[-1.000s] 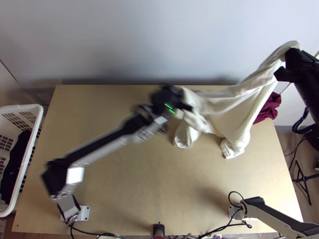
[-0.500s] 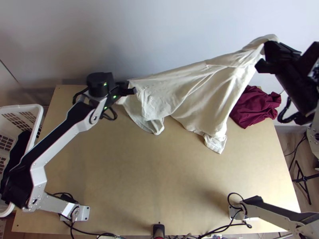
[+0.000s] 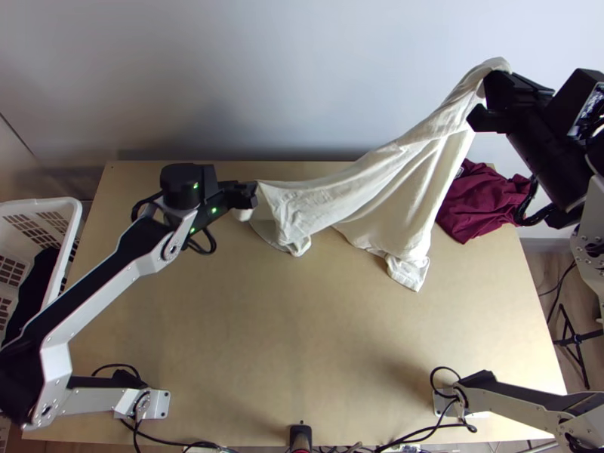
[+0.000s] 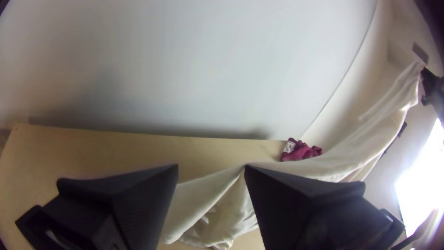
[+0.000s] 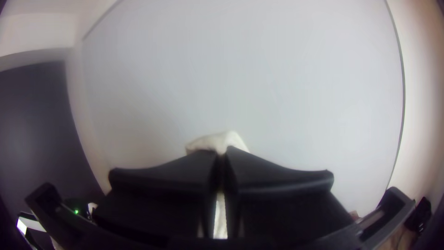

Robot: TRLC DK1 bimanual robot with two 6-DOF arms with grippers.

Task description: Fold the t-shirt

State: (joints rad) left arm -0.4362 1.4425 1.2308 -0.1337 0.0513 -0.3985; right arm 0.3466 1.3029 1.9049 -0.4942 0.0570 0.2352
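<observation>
Clearly, the black two-fingered left end effector (image 3: 248, 195) has its wide flat fingers apart, with cream cloth showing in the gap between them in the left wrist view; whether they touch it, I can't tell. The black two-fingered right end effector (image 3: 489, 94) is clamped on one end of the cream fabric t-shirt (image 3: 408, 177), holding it up above the far right part of the light wooden surface (image 3: 302, 340). From there the shirt slopes down in long, loose folds toward the left end effector, and its lower part lies wrinkled and unfolded near the far edge. A thicker, cuff-like end (image 3: 408, 272) hangs toward the viewer, below the raised part.

Behind the shirt to the right, a maroon cloth (image 3: 483, 200) sits bunched near the surface's far right corner. Farther out, beside the left edge, stands a white plastic basket with slotted walls (image 3: 57, 208), holding dark cloth (image 3: 34, 287). A pale wall (image 3: 226, 75) rises behind the far edge.
</observation>
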